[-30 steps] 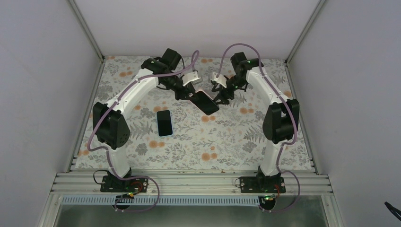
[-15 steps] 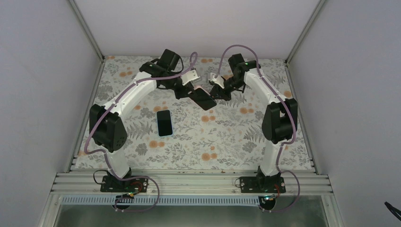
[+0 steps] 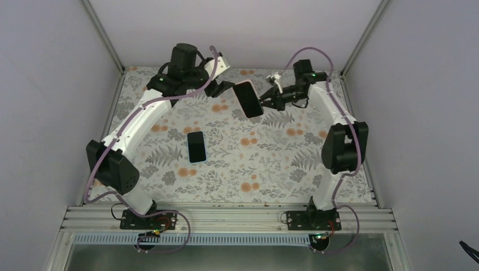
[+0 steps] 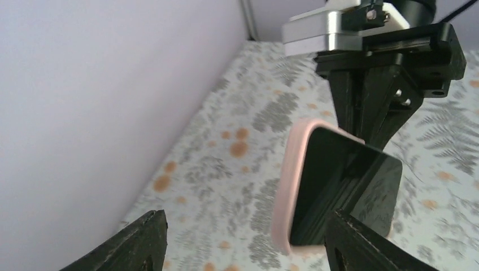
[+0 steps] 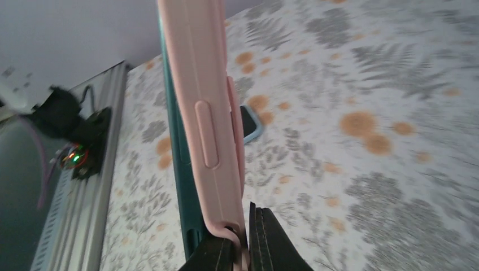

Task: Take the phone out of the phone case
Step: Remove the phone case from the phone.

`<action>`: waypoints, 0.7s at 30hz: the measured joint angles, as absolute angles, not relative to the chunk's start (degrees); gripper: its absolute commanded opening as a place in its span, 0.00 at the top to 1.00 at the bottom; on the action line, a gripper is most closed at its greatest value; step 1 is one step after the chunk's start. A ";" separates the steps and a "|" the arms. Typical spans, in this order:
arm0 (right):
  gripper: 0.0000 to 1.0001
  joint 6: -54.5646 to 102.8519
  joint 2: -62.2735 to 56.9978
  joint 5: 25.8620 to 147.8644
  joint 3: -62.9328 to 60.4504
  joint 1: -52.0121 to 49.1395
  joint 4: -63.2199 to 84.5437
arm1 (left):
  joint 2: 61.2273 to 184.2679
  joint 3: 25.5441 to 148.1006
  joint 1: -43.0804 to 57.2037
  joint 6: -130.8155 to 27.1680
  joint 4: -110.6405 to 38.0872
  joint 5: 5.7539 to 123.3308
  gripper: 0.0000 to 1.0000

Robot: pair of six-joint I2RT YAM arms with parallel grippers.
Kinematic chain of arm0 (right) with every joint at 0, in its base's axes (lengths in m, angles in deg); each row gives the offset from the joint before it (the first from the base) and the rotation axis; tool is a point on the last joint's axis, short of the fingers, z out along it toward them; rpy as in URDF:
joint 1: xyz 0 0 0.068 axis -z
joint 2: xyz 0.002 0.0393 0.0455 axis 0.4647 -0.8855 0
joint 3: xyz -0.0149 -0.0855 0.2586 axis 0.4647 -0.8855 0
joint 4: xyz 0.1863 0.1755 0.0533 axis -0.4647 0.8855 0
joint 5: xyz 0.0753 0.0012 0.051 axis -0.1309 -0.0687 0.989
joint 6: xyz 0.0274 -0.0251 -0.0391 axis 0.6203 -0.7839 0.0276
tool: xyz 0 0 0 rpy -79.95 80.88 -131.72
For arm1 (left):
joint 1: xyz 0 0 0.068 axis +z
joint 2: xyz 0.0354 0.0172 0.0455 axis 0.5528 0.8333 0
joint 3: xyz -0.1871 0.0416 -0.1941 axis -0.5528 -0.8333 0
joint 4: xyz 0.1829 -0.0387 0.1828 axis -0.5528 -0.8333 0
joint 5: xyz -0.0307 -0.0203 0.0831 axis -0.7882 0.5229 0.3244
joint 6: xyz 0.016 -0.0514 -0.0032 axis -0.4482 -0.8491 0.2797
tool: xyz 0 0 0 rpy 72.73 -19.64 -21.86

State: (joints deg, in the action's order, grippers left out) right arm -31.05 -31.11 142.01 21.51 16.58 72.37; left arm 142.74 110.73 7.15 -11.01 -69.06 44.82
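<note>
The phone (image 3: 249, 99) has a dark screen and sits in a pink phone case (image 5: 204, 113), held off the table near the back. My right gripper (image 3: 267, 101) is shut on the case's rim, its fingertips (image 5: 261, 240) pinching the pink lip. The phone's teal edge (image 5: 179, 147) shows beside the case. My left gripper (image 3: 224, 88) stands open just left of the phone and holds nothing. In the left wrist view, the phone screen (image 4: 344, 192) hangs ahead of my left gripper (image 4: 251, 243), its lower corner close above the right fingertip (image 4: 361, 243).
A second phone (image 3: 196, 145) with a light blue rim lies flat on the floral table cover (image 3: 254, 164), also seen as a corner of that phone (image 5: 249, 125) behind the case. White walls close in the back and the sides.
The left gripper has opened, let go of the phone and moved up and toward the back. The right gripper has shut on the case and carried it up and toward the back.
</note>
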 measured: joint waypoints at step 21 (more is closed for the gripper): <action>0.97 14.56 -21.94 113.96 17.84 18.63 29.27 | 151.02 100.96 -10.78 -11.97 -36.34 73.43 0.00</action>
